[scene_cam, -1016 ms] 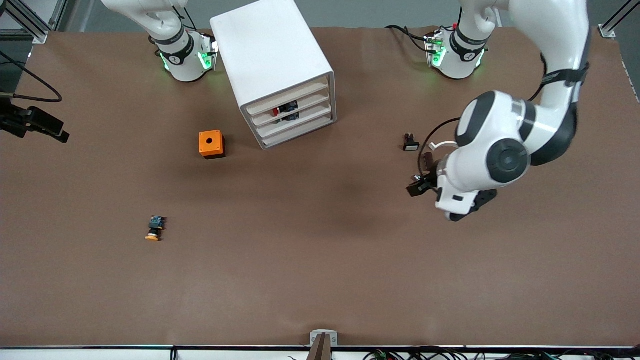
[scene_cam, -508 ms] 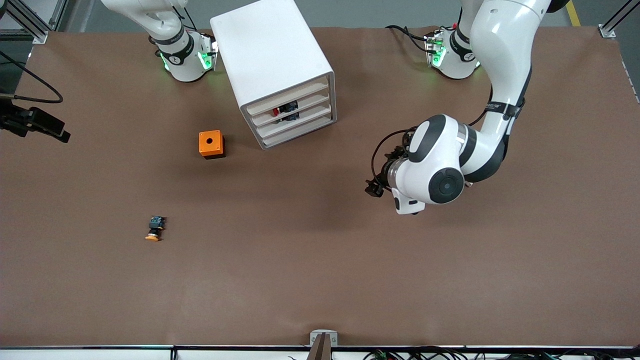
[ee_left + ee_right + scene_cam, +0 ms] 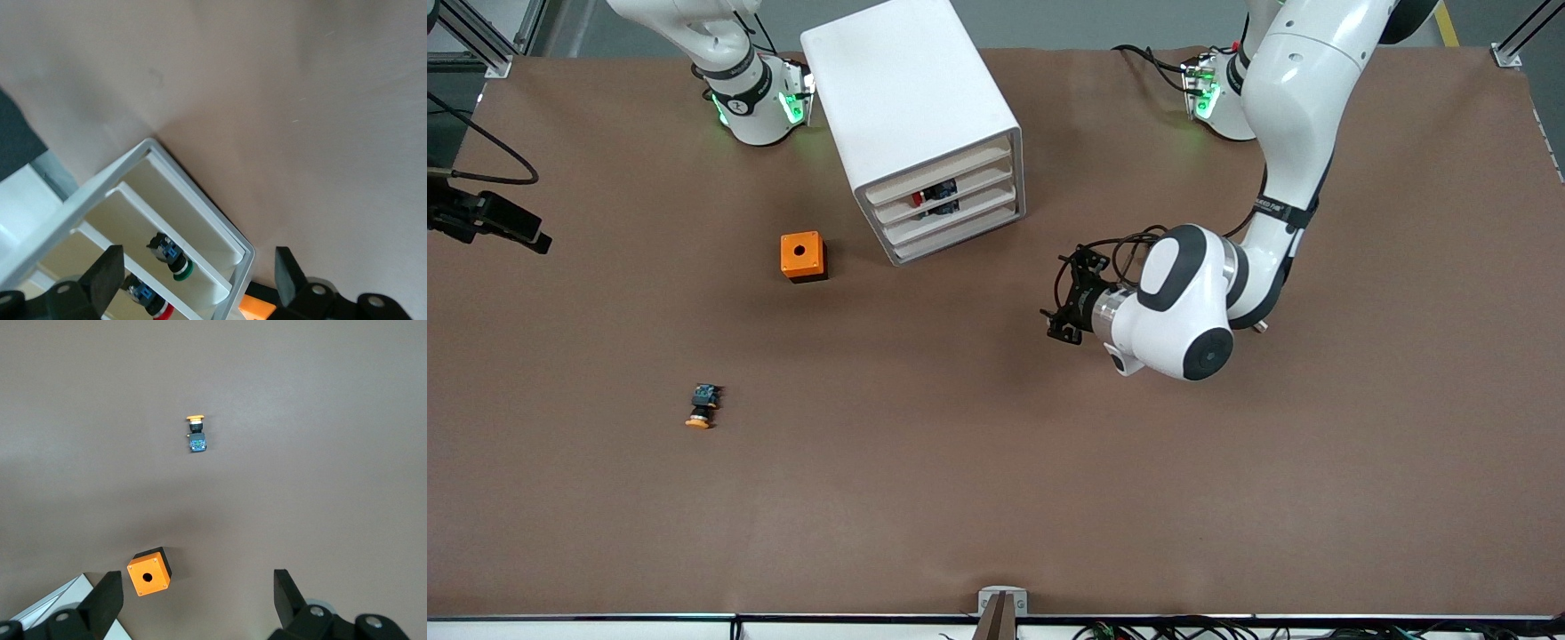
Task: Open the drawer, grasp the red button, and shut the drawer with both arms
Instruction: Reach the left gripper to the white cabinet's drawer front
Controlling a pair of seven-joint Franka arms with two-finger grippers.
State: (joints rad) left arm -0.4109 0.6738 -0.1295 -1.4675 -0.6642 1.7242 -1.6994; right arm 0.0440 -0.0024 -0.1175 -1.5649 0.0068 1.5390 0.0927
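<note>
On the brown tabletop [image 3: 960, 462] stands the white cabinet [image 3: 911, 107], all four drawers closed; the red-capped button [image 3: 918, 199] lies in the drawer [image 3: 945, 188] second from the top. Over bare tabletop toward the left arm's end, the left gripper [image 3: 1069, 298] hangs with fingers [image 3: 107, 277] spread, empty. High up, to the left of the orange box [image 3: 149, 571], the right gripper [image 3: 193, 603] waits, spread too

Robot lab: paper-covered table [image 3: 996, 498], aluminium framing [image 3: 480, 44], cables [image 3: 480, 160].
</note>
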